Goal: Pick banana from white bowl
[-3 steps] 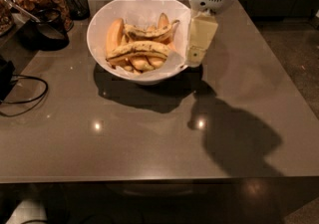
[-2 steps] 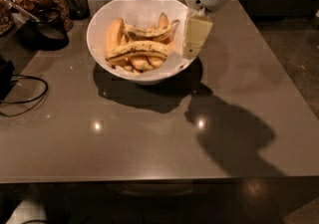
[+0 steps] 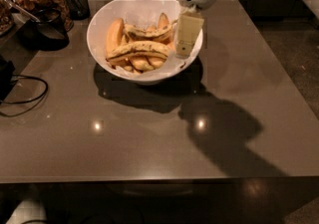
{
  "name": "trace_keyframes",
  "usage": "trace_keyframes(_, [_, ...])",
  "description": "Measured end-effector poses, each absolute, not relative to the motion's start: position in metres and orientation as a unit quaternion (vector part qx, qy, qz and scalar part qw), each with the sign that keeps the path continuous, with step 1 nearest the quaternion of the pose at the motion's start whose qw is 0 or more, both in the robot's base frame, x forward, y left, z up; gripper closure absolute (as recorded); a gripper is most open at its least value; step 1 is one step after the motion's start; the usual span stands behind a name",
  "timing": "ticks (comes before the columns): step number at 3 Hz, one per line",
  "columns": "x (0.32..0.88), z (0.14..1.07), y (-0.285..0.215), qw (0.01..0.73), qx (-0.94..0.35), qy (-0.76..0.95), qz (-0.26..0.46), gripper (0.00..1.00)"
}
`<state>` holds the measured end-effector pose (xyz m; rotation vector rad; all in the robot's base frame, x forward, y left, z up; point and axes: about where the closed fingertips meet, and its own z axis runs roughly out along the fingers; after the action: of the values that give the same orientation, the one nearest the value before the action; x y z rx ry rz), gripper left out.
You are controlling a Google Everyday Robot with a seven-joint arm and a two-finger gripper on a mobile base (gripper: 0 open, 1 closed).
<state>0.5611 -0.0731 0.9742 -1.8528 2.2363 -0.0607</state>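
- Claw: the gripper (image 3: 185, 50) hangs tip-down just inside the right rim of the white bowl (image 3: 102, 21); I cannot tell whether it is clenched or released.
- Task item: the banana (image 3: 139, 49), dark-streaked, lies in the bowl just left of the claw, across other bananas (image 3: 115, 34).
- Support: grey table (image 3: 149, 138) beneath the claw.
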Motion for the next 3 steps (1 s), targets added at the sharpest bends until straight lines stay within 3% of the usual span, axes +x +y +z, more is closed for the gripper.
trace_keyframes(3, [0.586,0.983,-0.031,0.129,-0.650,0.749,0.003,0.28])
